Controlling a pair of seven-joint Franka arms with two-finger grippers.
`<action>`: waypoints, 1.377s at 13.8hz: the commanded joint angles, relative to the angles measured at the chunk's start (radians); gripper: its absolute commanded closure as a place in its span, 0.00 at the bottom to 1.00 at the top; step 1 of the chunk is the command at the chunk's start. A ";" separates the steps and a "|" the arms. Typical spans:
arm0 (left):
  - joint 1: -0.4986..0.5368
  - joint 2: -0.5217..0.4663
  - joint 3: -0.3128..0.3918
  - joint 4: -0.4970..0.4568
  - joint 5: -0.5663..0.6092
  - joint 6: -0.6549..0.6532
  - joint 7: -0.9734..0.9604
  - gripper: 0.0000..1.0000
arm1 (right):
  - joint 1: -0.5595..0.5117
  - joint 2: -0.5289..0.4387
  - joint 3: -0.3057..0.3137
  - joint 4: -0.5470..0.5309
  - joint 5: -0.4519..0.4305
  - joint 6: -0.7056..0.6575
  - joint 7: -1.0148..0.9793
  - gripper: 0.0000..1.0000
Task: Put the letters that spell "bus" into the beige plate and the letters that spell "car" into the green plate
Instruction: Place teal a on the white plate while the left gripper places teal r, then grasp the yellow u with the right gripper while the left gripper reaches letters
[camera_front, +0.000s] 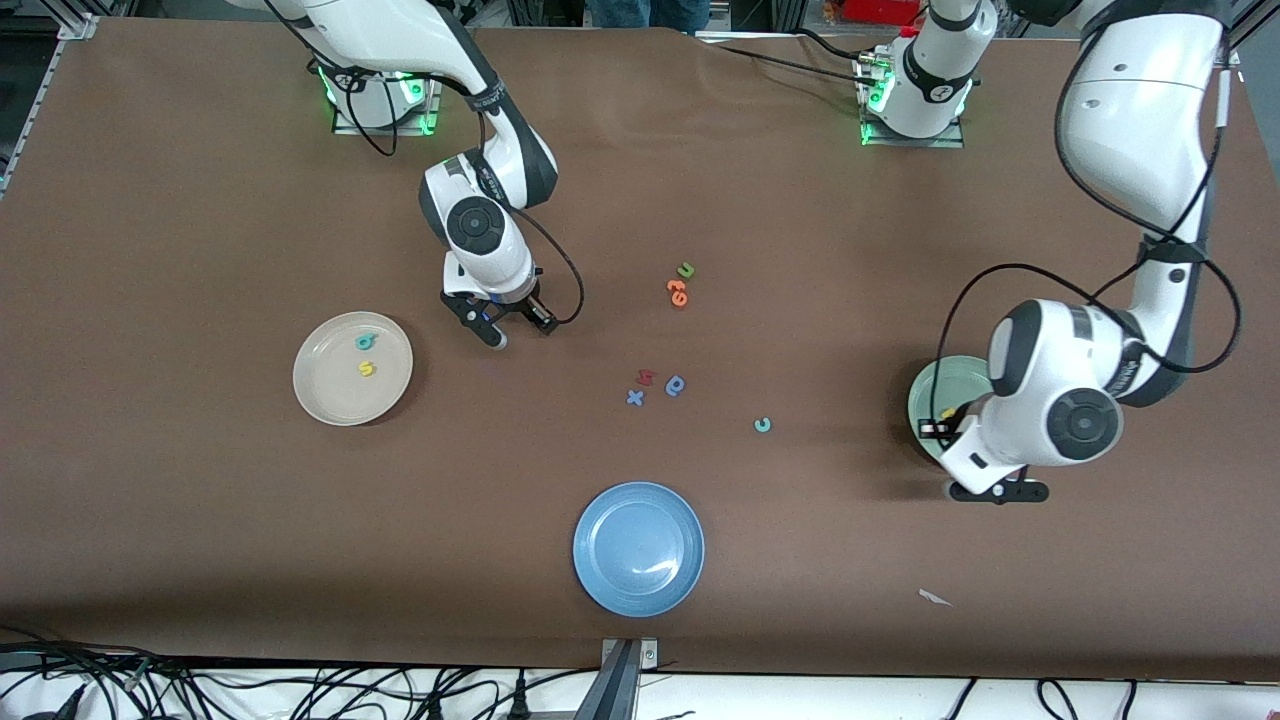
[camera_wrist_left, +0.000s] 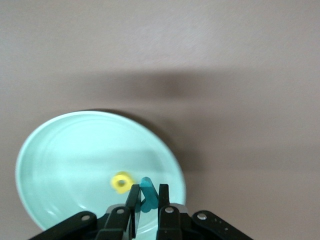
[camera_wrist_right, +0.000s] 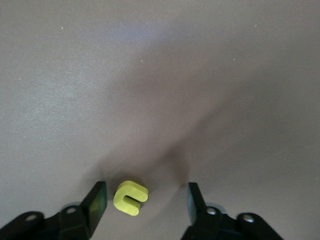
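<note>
The beige plate (camera_front: 352, 368) holds a teal "b" (camera_front: 366, 342) and a yellow "s" (camera_front: 367, 368). Beside it, my right gripper (camera_front: 520, 330) is down at the table and open. In the right wrist view the yellow "u" (camera_wrist_right: 131, 197) lies flat between the fingers (camera_wrist_right: 97, 200), touching neither. My left gripper (camera_wrist_left: 148, 200) is shut on a teal letter (camera_wrist_left: 148, 196) just over the green plate (camera_wrist_left: 60, 150), next to the yellow "a" (camera_wrist_left: 121, 182). In the front view the left arm covers much of that plate (camera_front: 935, 392). The teal "c" (camera_front: 763, 425) lies on the table.
A blue plate (camera_front: 638, 548) sits near the front edge. A green "u" (camera_front: 686, 270) and orange letters (camera_front: 677, 292) lie mid-table, with a red letter (camera_front: 645, 377), a blue "x" (camera_front: 635, 398) and a blue round letter (camera_front: 676, 385) nearer the camera. A paper scrap (camera_front: 935, 598) lies toward the left arm's end.
</note>
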 joint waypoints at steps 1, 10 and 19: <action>0.052 -0.077 -0.009 -0.114 0.018 0.042 0.133 1.00 | 0.019 -0.007 -0.003 -0.018 0.011 0.028 0.017 0.35; 0.084 -0.176 -0.011 -0.348 0.018 0.332 0.120 0.00 | 0.019 -0.010 -0.012 0.006 0.010 0.043 -0.002 0.87; -0.153 -0.087 -0.031 -0.223 -0.025 0.269 -0.334 0.00 | 0.016 -0.145 -0.395 0.031 0.008 -0.339 -0.720 0.87</action>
